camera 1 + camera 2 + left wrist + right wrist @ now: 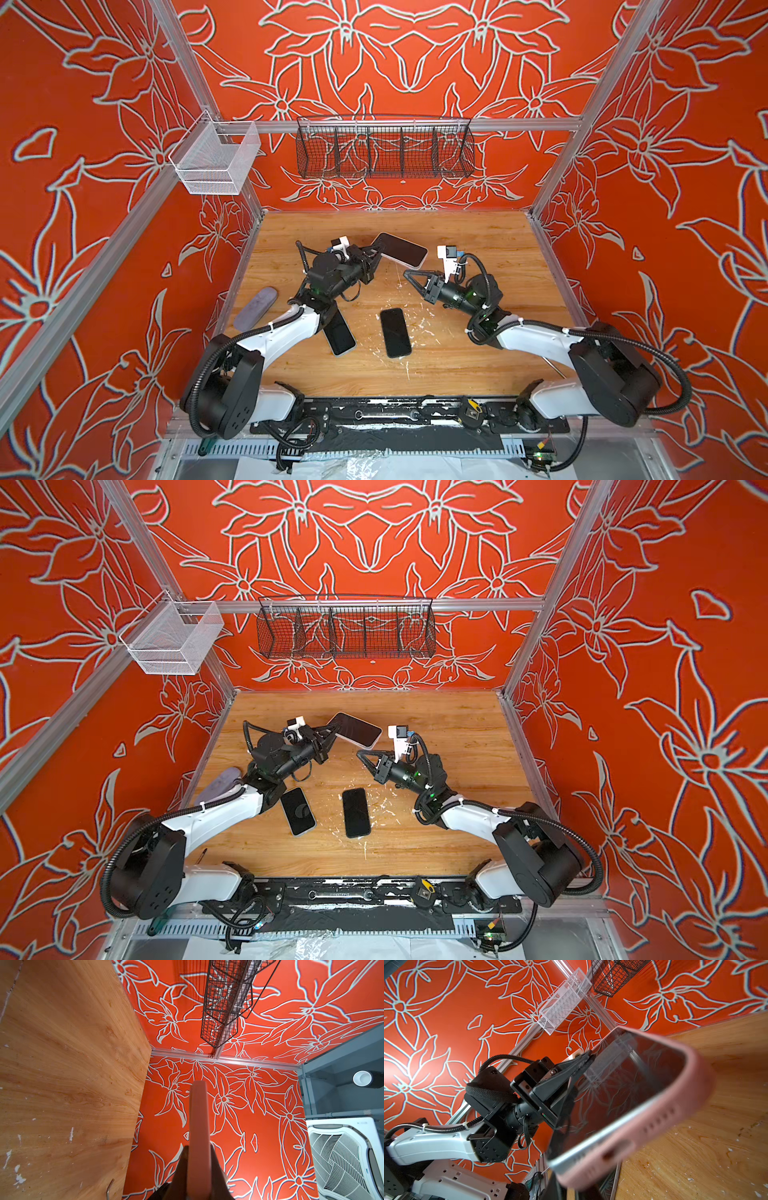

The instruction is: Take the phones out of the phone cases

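- In both top views the left hand (pixel 376 250) is clamped on one end of the pink-cased phone (pixel 402 248). It holds the phone off the worktop (pixel 457 365), just above the frame's centre.
- The right hand (pixel 408 274) is closed on nothing, just below the phone's lower corner.
- My judgement of the risk: only the phone's end is gripped, so a shove from the right hand could twist it loose and drop it. Pinching case and phone together would also keep them locked.
- Lower down lie a black phone (pixel 395 332), a second phone (pixel 341 336) and a grey-purple case (pixel 255 309). A dropped phone could land on them.
- Left wrist view: the pink case (pixel 198 1126) runs edge-on between the dark fingers (pixel 178 1176). The label on the air-conditioner unit (pixel 345 1157) at lower right is too small to read.
- Right wrist view: the phone's dark glass sits inside the pink case (pixel 675 1118), and the left hand (pixel 583 1061) nips its far edge. I cannot tell whether the near edge has begun to lift. No brand or writing is legible.
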Robot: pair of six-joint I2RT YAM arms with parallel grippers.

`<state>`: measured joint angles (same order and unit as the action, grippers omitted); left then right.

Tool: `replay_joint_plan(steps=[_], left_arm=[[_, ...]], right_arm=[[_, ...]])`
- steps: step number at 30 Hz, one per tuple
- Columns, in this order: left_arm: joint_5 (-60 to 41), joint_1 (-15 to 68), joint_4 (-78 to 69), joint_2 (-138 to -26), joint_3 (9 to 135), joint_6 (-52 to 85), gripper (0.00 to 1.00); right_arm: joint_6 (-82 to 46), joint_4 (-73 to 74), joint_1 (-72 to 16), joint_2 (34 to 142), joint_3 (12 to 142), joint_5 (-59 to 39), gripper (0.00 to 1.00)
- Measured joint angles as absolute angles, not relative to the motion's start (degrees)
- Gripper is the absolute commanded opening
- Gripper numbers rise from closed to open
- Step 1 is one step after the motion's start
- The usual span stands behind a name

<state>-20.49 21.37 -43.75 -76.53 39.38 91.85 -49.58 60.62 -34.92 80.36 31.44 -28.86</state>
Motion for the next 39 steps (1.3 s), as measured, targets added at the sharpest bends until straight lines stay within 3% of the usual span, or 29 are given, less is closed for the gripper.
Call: replay_joint_plan(steps=[15, 23, 28, 33, 35, 37, 39], left_arm=[[-24.6, 21.3, -45.3, -76.2, 41.5, 89.9, 0.0], [-33.6, 17.9, -37.1, -79.9, 49.6, 78.9, 0.0], [-40.6, 13.6, -23.1, -82.7, 58.7, 65.2, 0.0], [-45.5, 12.7, -5.4, -85.1, 71.8, 47.1, 0.0], [-47.7, 12.7, 0.1, -85.9, 76.3, 40.4, 0.0], [-50.2, 12.6, 5.2, -86.5, 80.0, 33.8, 0.0], [-53.0, 12.3, 9.8, -87.5, 83.0, 28.6, 0.0]], right_arm=[[-52.4, 60.3, -31.4, 84.3, 29.7, -29.3, 0.04], [-46.0, 45.7, -28.3, 73.7, 29.6, -32.9, 0.15], [-37.6, 28.1, -25.6, 64.3, 32.7, -36.8, 0.33], [-28.5, 10.1, -24.5, 61.1, 41.7, -40.6, 0.57], [-24.8, 3.9, -24.3, 60.9, 45.5, -41.5, 0.68], [-21.0, -3.0, -24.3, 61.1, 49.7, -42.0, 0.92], [-17.3, -8.8, -24.3, 61.4, 53.6, -42.3, 0.98]])
